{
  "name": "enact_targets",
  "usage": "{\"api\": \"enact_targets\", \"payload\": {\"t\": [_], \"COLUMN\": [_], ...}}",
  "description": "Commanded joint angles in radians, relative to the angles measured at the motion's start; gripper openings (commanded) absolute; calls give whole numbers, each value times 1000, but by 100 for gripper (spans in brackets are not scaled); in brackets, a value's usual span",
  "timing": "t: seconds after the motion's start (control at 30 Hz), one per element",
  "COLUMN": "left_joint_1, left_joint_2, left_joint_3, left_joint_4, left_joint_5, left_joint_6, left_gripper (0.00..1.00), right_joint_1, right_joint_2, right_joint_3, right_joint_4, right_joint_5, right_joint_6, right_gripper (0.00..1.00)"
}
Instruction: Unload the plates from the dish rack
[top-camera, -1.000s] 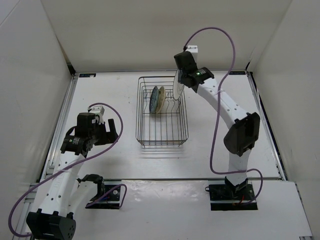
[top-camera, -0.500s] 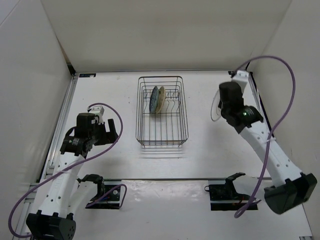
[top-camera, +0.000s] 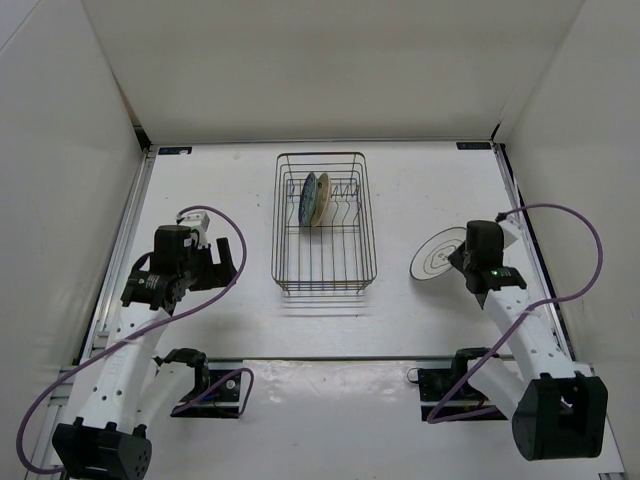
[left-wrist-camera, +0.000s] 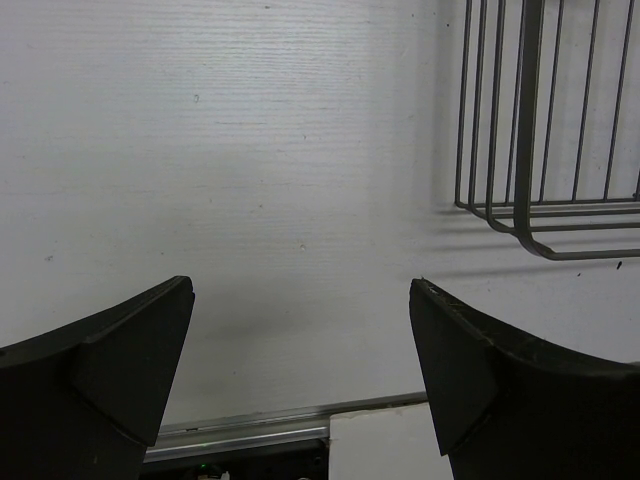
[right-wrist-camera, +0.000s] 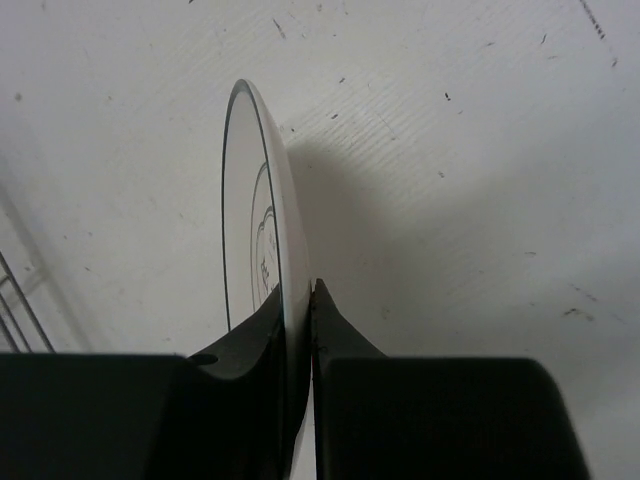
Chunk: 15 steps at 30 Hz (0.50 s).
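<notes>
While the left gripper (left-wrist-camera: 300, 290) hangs spread wide over the table (top-camera: 440, 190) left of the dish rack (top-camera: 325, 285), the blue plate (top-camera: 309, 198) and cream plate (top-camera: 322, 200) stand on edge in its far half, nearer that arm. Right of the rack, the right gripper (right-wrist-camera: 298, 295) pinches the white plate (top-camera: 437, 260) by its rim, disc reaching leftward, with open table below.

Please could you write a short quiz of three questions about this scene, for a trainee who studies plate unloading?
1. True or false: the left end effector holds a plate.
2. The white plate is: A) inside the dish rack; B) gripped by the right end effector; C) lying flat beside the left arm.
3. Fill in: the dish rack holds ___ plates.
Key: 1 false, open and empty; 2 B; 3 two: blue-teal plate, cream-tan plate.
</notes>
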Motion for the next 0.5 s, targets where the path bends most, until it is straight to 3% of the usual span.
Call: {"api": "enact_targets", "payload": {"t": [0.0, 0.33, 0.47], "left_joint_1": [-9, -12, -12], "left_joint_2": [-6, 8, 6], "left_joint_3": [5, 8, 5], "left_joint_4": [4, 4, 6], "left_joint_5": [13, 25, 22], "left_joint_6": [1, 1, 0], "left_gripper": [100, 100, 100], "right_joint_1": [-40, -148, -160], "right_joint_2": [-4, 89, 53], "right_joint_3": [-115, -185, -211], "right_joint_4": [68, 4, -18], "right_joint_5": [-54, -107, -133], "right_joint_6": [80, 126, 139], "right_gripper": [0, 0, 0]}}
